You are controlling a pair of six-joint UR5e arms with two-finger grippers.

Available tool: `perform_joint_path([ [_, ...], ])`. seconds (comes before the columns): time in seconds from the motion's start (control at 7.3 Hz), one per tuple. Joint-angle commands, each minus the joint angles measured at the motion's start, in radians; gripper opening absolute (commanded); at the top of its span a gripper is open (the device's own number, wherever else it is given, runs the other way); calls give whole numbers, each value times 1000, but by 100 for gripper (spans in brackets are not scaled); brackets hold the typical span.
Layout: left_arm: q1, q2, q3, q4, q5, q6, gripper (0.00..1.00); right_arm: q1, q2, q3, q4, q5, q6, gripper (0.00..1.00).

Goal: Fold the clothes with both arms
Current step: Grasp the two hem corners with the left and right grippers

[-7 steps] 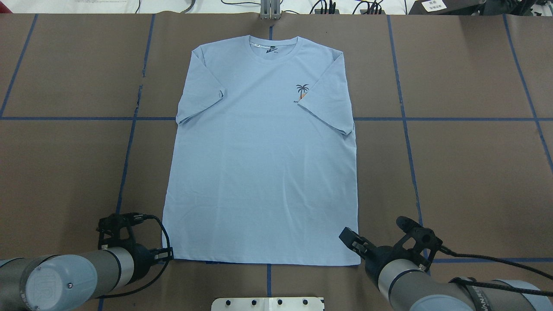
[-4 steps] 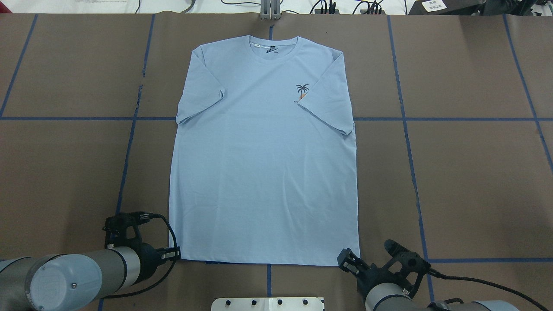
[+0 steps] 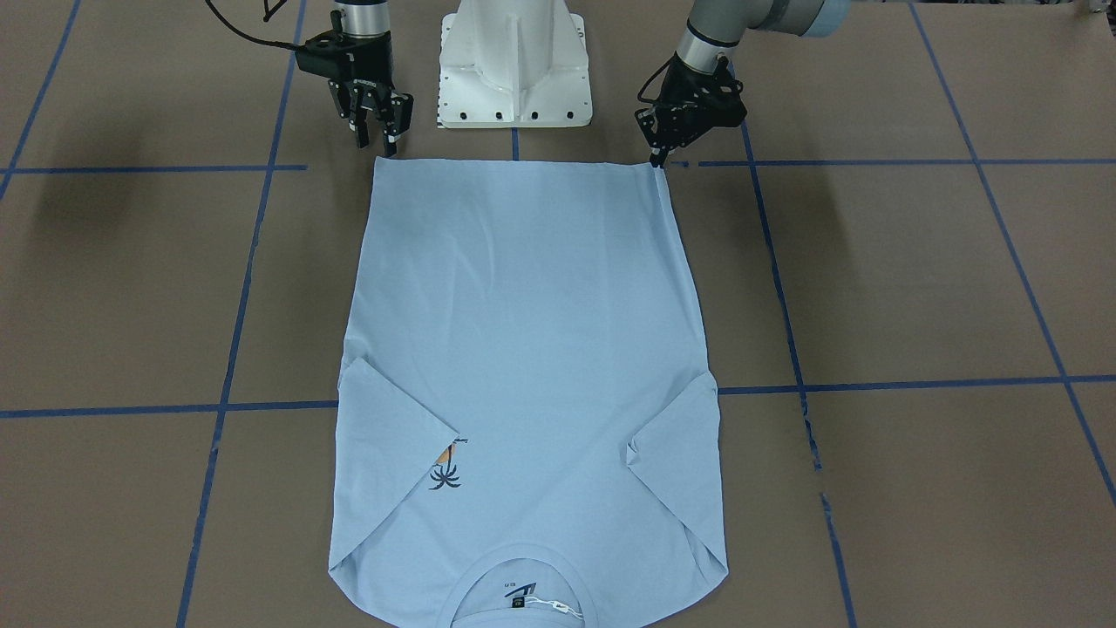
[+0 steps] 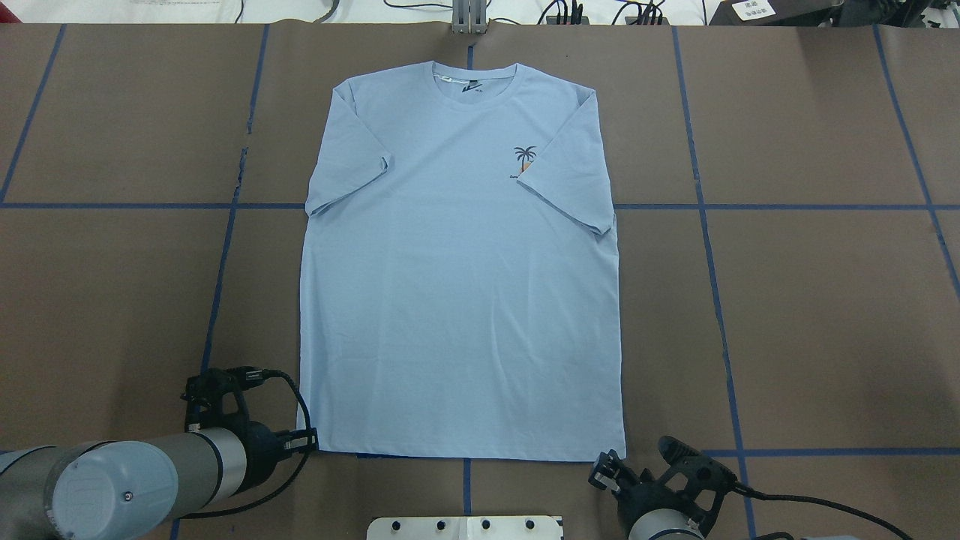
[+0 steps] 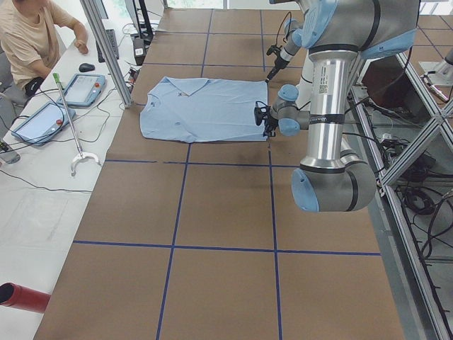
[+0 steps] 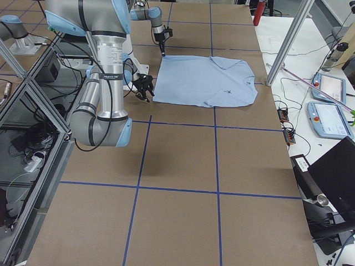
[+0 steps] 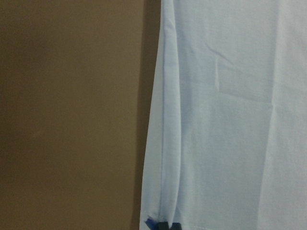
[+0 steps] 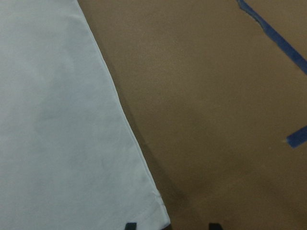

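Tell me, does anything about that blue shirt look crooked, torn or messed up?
Nothing is damaged or spilled. The T-shirt lies flat, but one folded-in sleeve hides part of the palm print, and a narrow crease runs along the side edge near the left gripper.

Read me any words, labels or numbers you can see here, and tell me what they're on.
Nothing can be read for certain.
Neck label of the T-shirt: too small.
Lettering under the palm print: blurred.
Sticker on the left arm: too small.
White tag beyond the table: illegible.
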Motion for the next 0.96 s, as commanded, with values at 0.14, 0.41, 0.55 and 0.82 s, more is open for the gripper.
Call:
perform_joint_path([
  [0.14,-2,1,-4,0,2,0,0,-1,1,-15,0,-25,-1,47],
  [0.41,-3,1,-6,0,2,0,0,2,2,-23,1,-36,-8,44],
  [0.55,-2,1,-6,0,2,0,0,4,2,-26,1,-36,-12,44],
  [0.82,-2,1,-10,0,2,0,0,5,2,-35,3,-36,-12,33],
])
